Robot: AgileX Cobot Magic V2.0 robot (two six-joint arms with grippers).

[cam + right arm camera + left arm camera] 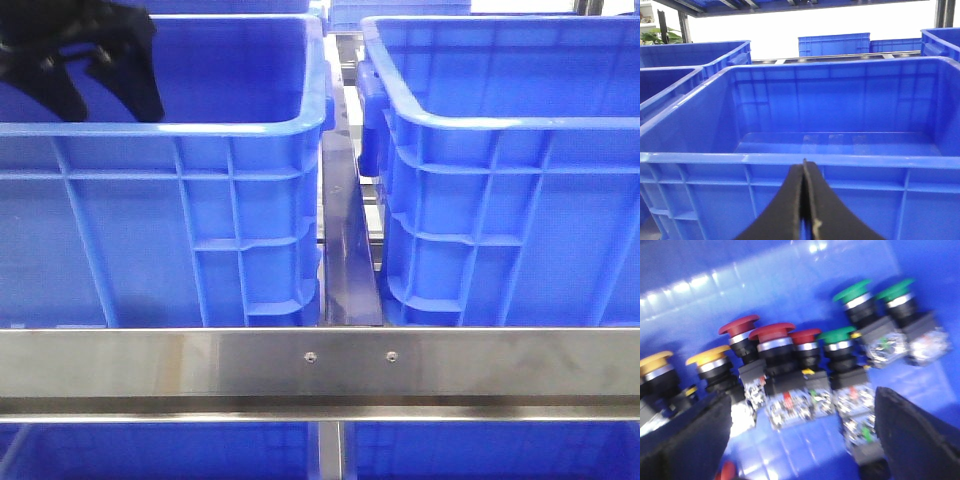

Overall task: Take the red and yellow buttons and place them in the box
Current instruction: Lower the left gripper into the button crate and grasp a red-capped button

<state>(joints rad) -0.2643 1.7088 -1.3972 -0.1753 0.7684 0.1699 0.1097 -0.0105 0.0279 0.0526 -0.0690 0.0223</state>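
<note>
Two large blue crates stand side by side behind a steel rail (320, 365) at the near edge of the desk, with a dark divider (348, 250) between them. The left crate (160, 230) holds the left gripper (802, 435), which is seen in the front view as a black shape inside its far left corner. Its jaws are open wide, with the two dark fingers (685, 440) far apart.

Between and beyond these fingers, push buttons lie in a row on the crate floor. Three red buttons (771, 332) are in the middle of the row, close together and touching. Two yellow buttons (707, 356) are at one end, and three green buttons (855, 290) are at the other end. The picture is blurred, so small details are not clear.

The right gripper (805, 170) has its jaws closed together, with nothing between them. It hangs just before the near rim of the box (840, 160), the right crate, whose bright inside is seen beyond it.
</note>
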